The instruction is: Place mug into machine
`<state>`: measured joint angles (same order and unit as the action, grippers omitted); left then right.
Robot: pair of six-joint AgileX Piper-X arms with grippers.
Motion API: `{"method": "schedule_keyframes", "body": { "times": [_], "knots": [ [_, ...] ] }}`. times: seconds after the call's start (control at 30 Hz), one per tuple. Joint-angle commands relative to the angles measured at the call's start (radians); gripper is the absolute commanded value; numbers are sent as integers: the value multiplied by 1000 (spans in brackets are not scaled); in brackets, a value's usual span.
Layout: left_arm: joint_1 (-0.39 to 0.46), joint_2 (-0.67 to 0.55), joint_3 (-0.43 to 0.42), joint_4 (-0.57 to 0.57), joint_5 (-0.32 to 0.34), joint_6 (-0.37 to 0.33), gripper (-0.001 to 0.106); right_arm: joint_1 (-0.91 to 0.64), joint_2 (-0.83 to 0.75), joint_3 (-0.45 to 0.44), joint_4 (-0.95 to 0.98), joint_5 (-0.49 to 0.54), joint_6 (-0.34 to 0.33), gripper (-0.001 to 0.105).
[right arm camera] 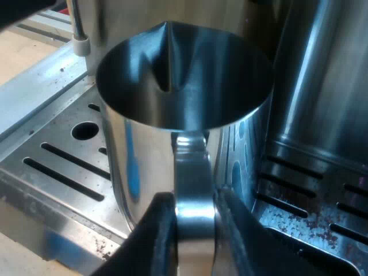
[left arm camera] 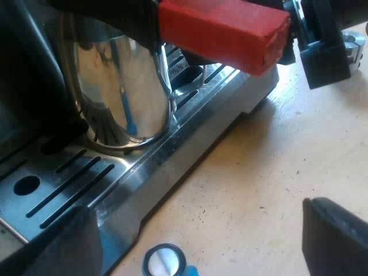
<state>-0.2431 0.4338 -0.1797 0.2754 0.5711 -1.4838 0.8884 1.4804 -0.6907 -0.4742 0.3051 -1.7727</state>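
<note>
Mug (right arm camera: 144, 155) upright on drip tray (right arm camera: 57, 167) of espresso machine (right arm camera: 322, 86), close by red handle end (left arm camera: 224, 31). Right gripper (right arm camera: 195, 198) jaws clamped on mug's handle. Left gripper (left arm camera: 195, 210) jaws wide, empty, over bench (left arm camera: 276, 161) at machine's front. Blue tamper (left arm camera: 164, 261) on bench there.

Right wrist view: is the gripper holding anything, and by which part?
The right gripper holds the metal mug by its handle, one finger on each side. The mug is over the machine's drip tray.
</note>
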Motion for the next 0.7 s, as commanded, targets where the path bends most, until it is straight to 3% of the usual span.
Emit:
{"method": "schedule_keyframes", "body": {
  "times": [0.03,0.17,0.27,0.5,0.7],
  "knots": [
    [-1,0,-3,-18,10,-9,74,0,-2,-7,-24,6,5,40],
    [-1,0,-3,-18,10,-9,74,3,-7,-7,-21,6,17,46],
    [-1,0,-3,-18,10,-9,74,19,-25,9,-11,32,77,46],
    [-1,0,-3,-18,10,-9,74,64,-25,99,-77,119,94,45],
    [-1,0,-3,-18,10,-9,74,39,49,101,-201,119,94,45]
  ]
}}
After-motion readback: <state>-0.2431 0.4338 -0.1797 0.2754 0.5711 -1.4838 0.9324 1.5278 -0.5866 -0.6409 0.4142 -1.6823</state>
